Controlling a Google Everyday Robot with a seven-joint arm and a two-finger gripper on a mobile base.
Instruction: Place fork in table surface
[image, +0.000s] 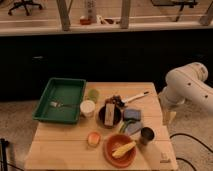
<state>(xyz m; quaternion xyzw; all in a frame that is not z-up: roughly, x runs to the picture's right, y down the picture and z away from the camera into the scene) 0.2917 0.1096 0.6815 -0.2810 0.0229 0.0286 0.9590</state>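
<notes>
Step 1, the pick-up, isn't done yet: the small silvery metal fork (59, 104) lies inside the green rectangular plastic tray (75, 82) on the left of the pale-wood plank table surface (60, 147). The white arm's gripper (168, 115) hangs at the table's right edge, well apart from the fork. I cannot tell whether it's parted or closed. Next, it needs a long reach left and down into the tray.

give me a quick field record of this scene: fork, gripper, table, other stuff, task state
fork: lying inside the green tray
green tray: on the left part of the table
gripper: by the table's right edge, far from the fork
other items: white cup beside the tray, orange bowl at the front, metal cup to its right
task state: fork not yet on the table
</notes>
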